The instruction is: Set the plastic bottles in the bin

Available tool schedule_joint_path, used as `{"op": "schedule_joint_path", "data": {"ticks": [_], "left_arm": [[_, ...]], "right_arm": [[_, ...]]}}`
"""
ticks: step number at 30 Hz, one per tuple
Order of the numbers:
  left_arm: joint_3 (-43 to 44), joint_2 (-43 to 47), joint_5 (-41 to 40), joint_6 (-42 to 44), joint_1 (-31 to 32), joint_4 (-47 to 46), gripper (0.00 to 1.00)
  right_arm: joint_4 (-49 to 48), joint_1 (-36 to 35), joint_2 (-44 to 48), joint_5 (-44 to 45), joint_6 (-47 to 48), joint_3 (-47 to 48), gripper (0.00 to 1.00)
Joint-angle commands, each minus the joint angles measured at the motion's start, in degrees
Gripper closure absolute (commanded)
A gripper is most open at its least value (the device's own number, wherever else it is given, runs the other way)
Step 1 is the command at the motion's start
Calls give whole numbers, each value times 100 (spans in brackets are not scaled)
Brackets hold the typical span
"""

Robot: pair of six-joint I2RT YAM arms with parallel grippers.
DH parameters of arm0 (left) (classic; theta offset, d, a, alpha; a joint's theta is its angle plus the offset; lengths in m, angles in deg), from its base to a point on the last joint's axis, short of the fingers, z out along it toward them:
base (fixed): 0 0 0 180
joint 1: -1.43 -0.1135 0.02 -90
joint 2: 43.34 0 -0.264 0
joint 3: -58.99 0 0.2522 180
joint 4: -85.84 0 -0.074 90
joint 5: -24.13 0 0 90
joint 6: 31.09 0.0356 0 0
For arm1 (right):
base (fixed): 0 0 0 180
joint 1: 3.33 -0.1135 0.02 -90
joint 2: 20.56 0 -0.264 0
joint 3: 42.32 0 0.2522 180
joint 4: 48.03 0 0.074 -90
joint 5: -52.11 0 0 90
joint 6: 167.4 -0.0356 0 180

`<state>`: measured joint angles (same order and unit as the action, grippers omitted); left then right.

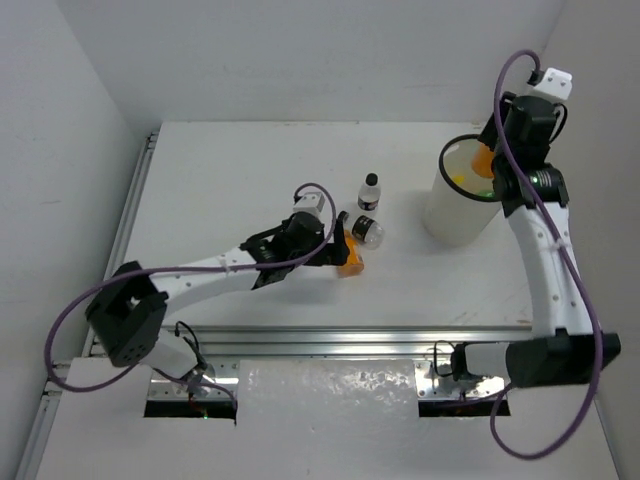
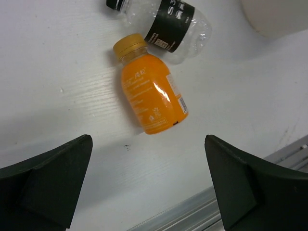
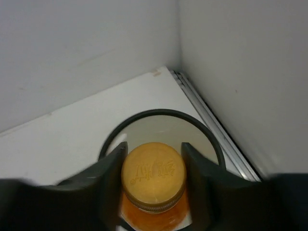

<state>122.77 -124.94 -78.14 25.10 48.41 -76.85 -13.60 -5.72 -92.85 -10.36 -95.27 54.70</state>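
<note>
My right gripper (image 1: 487, 165) is opening on a stubby orange bottle (image 3: 153, 177), letting go of it at the cap over the mouth of the cream-white bin (image 1: 452, 212); the bin's black rim (image 3: 159, 113) rings the bottle. Something yellow and something green show inside the bin. My left gripper (image 2: 148, 147) is open and empty, hovering just short of a second orange bottle (image 2: 151, 91) that lies on the table. A clear bottle with a black cap and dark label (image 2: 166, 24) lies touching it. Another black-capped clear bottle (image 1: 369, 192) stands upright further back.
The bin's side (image 2: 276, 14) shows at the top right of the left wrist view. A metal rail (image 1: 360, 340) runs along the table's near edge. White walls close in on the left, back and right.
</note>
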Motion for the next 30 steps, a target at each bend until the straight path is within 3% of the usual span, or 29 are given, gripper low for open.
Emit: {"op": "schedule_joint_path", "data": {"ticks": [1,2,5,13,19,21,23,27,30], "left_arm": [[753,-548,-345,-556,118,592,0],[1068,-706,-416,-601,205,698,0],[1588,-1278,-714,-978,373,1173,0],[1941,-2324,-961,-1410,426,1333,1],[2231,-3203,-1295,-1190,452,1024,16],[2136,-3248,-1392,-1225,461,955,48],[1732,-2882,-1514,-1365,487,945,89],[311,-1695,-2129,-1621,654,745,100],[-185,-572,-2261,-1490,707,848,100]], "right_arm": [[69,404,-819,402,258,329,39],[243,432,-969,402,188,487,2],[1113,424,-1173,34,-93,946,1],[482,406,355,-1204,-629,-468,1],[605,283,760,-2075,-762,-793,1],[527,73,970,-2242,-753,-1056,1],[456,-85,1103,-2426,-753,-1224,1],[333,-542,1218,-2840,-683,-1646,1],[106,-622,1139,-3559,-797,-1839,1]]}}
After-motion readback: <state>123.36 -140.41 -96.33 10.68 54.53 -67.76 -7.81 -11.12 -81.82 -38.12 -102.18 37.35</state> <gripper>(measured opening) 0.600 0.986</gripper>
